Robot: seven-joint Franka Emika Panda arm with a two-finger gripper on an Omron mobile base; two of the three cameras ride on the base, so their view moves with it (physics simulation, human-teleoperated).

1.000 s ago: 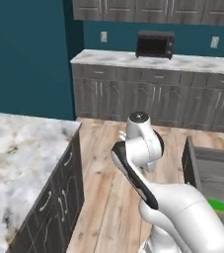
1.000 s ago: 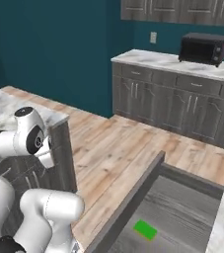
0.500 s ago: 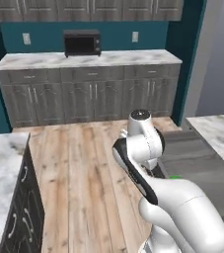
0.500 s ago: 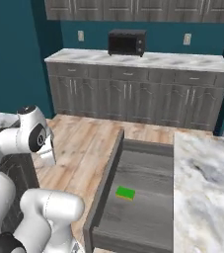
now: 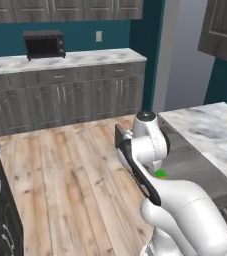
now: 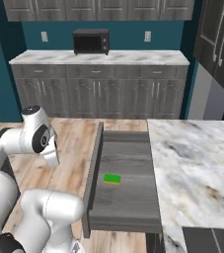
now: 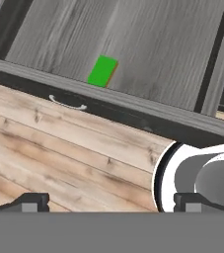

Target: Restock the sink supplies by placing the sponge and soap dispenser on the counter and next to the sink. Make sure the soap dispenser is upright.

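while the arm stands folded up over the wood floor point(image 5: 65, 170), the sponge point(image 6: 112, 179) lies flat on the bottom of a pulled-out drawer point(image 6: 128, 197), green face up, a thin yellow edge showing in the hand view point(image 7: 102, 70). it sits toward the drawer's left side in the right base view, near the front panel, apart from the walls, nothing else in the drawer with it. in the left base view a bit of the green sponge point(image 5: 160, 174) peeks out just behind the arm's white upper link. drawer is dark grey wood grain, open below the edge of the marble counter point(image 6: 197, 158), which runs along its right side in the right base view. drawer front carries a small curved metal handle point(image 7: 67, 104), seen from above in the hand view.

gripper point(image 7: 111, 203) is at the bottom of the hand view, its two dark finger tips point(image 7: 30, 201) far apart at either side, jaws wide, nothing between them. it looks down at floor planks just outside the drawer front, well short of the sponge.

back wall has a second marble counter run point(image 6: 98, 58) over grey cabinets with a black microwave point(image 6: 91, 41) on top, teal wall behind. soap dispenser and sink: cannot tell where they are.
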